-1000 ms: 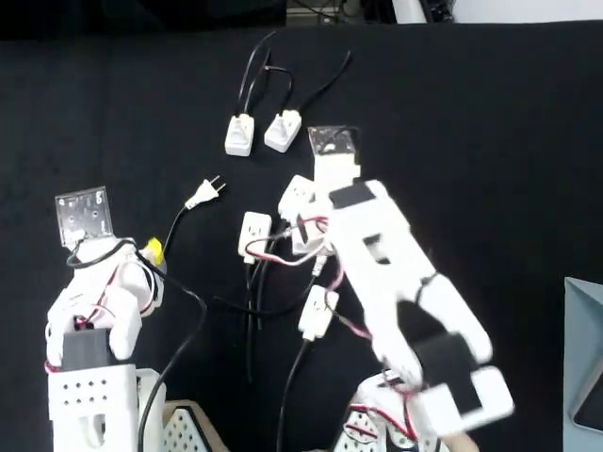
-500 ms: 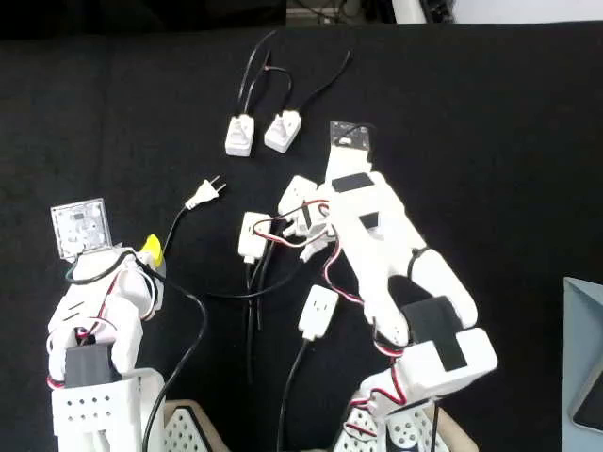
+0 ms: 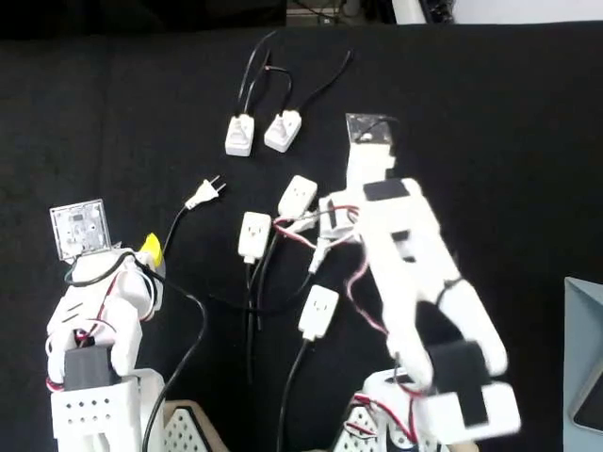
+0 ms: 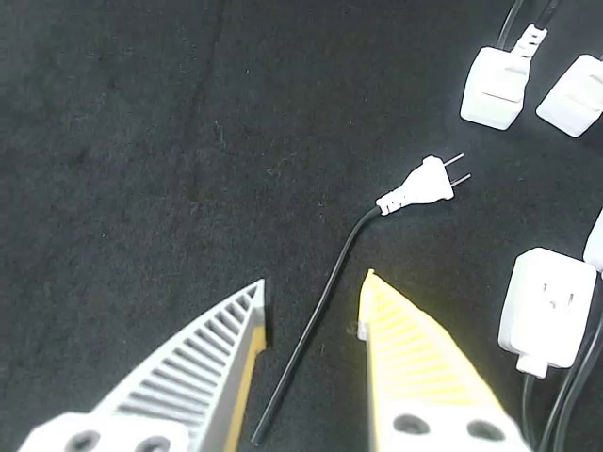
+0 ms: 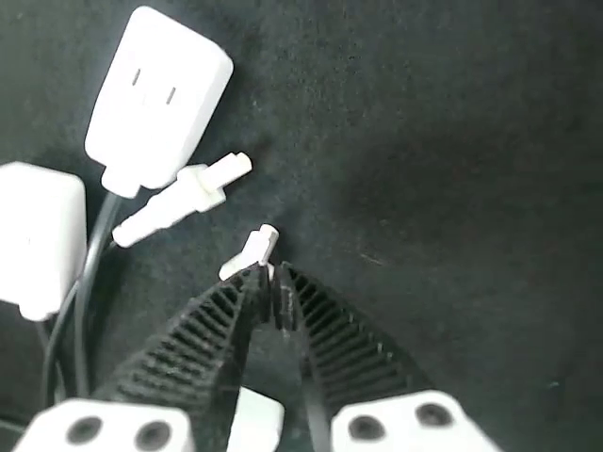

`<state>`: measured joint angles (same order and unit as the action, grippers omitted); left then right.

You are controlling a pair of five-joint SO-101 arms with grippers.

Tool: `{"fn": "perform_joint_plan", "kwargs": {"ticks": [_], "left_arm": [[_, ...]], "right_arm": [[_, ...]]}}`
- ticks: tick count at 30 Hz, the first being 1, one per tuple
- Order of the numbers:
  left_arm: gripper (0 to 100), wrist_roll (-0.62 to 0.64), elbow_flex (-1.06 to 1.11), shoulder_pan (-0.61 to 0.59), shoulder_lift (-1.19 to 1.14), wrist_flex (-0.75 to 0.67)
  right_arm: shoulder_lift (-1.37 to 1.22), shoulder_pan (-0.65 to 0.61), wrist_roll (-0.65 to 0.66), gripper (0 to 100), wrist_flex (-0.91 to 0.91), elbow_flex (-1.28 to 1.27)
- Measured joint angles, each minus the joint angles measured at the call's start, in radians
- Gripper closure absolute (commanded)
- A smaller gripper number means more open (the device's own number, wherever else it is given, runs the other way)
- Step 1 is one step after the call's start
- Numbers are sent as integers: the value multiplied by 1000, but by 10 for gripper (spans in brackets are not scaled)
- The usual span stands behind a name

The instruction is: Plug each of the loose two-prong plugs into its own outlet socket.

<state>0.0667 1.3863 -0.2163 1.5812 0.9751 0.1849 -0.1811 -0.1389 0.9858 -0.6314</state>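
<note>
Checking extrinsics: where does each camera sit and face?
High view: fixed overhead, facing down at the table; both arms show.
Left wrist view: on left arm, facing the loose plug; open left hand shows.
Right wrist view: on right arm, facing a socket; right hand shows.
Shared: loose plug, high and left wrist views.

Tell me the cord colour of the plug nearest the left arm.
Black cord, clearest in left wrist view.

Worktop (image 3: 509, 113): far-left socket (image 3: 239, 135) and far-right socket (image 3: 283, 131) side by side at back. Loose plug (image 3: 204, 193) nearer, left of centre; its cord runs beneath gap of left pincer (image 4: 313, 282). Rear socket (image 3: 298, 195) centre, middle socket (image 3: 254, 235) left-front of it, near socket (image 3: 318, 312) closest to the arms. Right pincer (image 5: 271, 275) just right of the middle socket, second plug (image 5: 252, 250) at its tips.
</note>
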Motion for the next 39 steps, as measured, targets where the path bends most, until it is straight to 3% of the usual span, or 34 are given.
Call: {"fn": "perform_joint_plan", "kwargs": {"ticks": [5, 11, 15, 30, 39], "left_arm": [[832, 0, 0, 0, 0, 0], [832, 0, 5, 0, 0, 0], [832, 0, 14, 0, 0, 0], [833, 0, 14, 0, 0, 0], [833, 0, 14, 0, 0, 0]], "right_arm": [[133, 29, 341, 977, 0, -77], [178, 29, 945, 787, 0, -180], [180, 28, 1157, 700, 55, -189], [180, -206, 1277, 663, 150, -163], [-8, -219, 1324, 665, 31, -147]]}}
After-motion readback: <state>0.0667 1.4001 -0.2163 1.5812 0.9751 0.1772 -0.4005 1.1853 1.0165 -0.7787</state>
